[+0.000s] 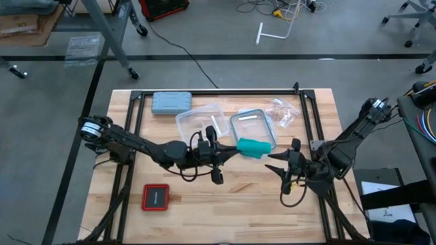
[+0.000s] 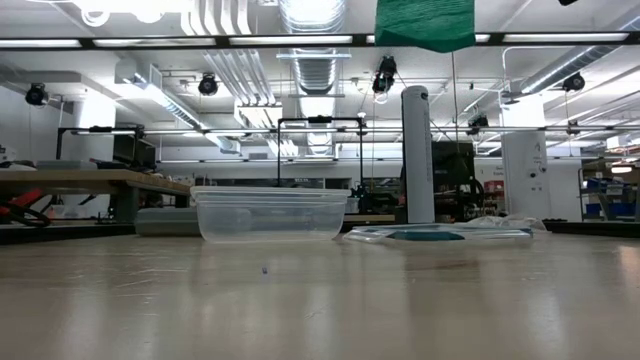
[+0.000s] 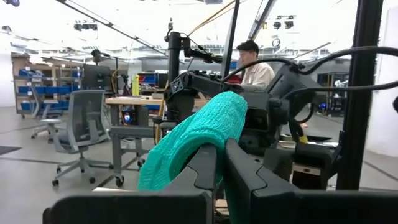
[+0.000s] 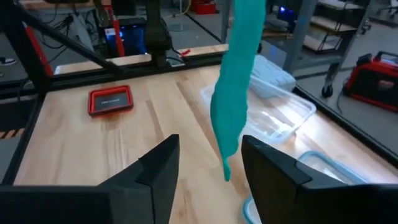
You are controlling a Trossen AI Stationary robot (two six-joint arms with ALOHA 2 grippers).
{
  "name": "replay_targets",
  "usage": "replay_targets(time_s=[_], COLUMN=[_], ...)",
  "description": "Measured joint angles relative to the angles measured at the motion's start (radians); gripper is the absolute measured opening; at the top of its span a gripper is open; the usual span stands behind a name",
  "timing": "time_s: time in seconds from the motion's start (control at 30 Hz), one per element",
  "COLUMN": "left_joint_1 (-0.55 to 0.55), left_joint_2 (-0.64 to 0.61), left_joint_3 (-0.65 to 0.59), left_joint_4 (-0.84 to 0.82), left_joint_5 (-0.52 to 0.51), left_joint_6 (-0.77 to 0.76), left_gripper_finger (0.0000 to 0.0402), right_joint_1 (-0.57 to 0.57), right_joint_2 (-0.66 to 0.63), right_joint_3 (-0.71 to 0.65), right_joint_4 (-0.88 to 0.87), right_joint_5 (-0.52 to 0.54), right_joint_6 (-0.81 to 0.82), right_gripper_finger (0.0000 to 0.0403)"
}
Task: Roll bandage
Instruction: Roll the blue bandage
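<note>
Looking straight down from the high view, the bandage (image 1: 253,148) showed as a teal bunch held up over the table (image 1: 238,197), just beside the lidless clear tub (image 1: 199,122) and the lid (image 1: 253,128), with the left gripper (image 1: 231,151) reaching in from the left and touching its near end. The right gripper (image 1: 278,162) waited near it on the other side, apart from the cloth. A grey-blue case (image 1: 171,103) and a red case (image 1: 156,197) lay well clear.

In the low view, only the cloth's lower edge (image 2: 425,25) hung in at the top, well above the tub (image 2: 270,213), so it was wholly airborne.

The left wrist view had the two dark fingers (image 3: 205,168) pinched close on the bandage (image 3: 199,134), which draped over them in a soft fold with a crinkled weave.

In the right wrist view the band (image 4: 235,87) dangled as a limp strip, its free tail ending between that arm's widely spread fingers (image 4: 163,163) without touching either.

It looked light, floppy and stretchy, unlikely to slip but prone to twisting or bunching. The hanging tail seemed the sensible place for the second hold, pinched flat across its width.
</note>
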Motion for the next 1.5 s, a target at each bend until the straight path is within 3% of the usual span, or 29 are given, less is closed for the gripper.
replay_targets(time_s=[0.13, 0.3, 0.63, 0.73, 0.87, 0.93, 1.5], left_joint_1=[0.000, 0.000, -0.011, -0.011, -0.011, -0.011, -0.009], left_joint_2=[0.000, 0.000, -0.001, -0.001, -0.002, -0.002, -0.002], left_joint_3=[0.000, 0.000, 0.000, 0.000, 0.000, 0.000, 0.000], left_joint_4=[0.011, 0.016, 0.033, 0.048, 0.053, 0.053, -0.063], left_joint_5=[0.027, 0.029, 0.032, 0.054, 0.058, 0.057, -0.102], left_joint_6=[-0.004, -0.017, -0.032, -0.039, -0.040, -0.040, -0.021], left_gripper_finger=[0.0003, 0.0003, 0.0002, 0.0002, 0.0002, 0.0002, 0.0002], right_joint_1=[-0.028, -0.062, -0.128, -0.152, -0.163, -0.162, -0.127], right_joint_2=[0.000, 0.000, 0.000, 0.005, 0.018, 0.023, 0.024], right_joint_3=[0.000, 0.000, 0.000, -0.001, -0.015, -0.017, -0.014], right_joint_4=[0.004, 0.067, 0.088, 0.105, 0.179, 0.207, 0.554], right_joint_5=[-0.010, -0.119, -0.122, -0.145, -0.266, -0.315, -0.621], right_joint_6=[-0.010, -0.047, -0.109, -0.115, -0.144, -0.156, -0.194], right_gripper_finger=[0.0170, 0.0170, 0.0167, 0.0144, 0.0043, 0.0013, 0.0000])
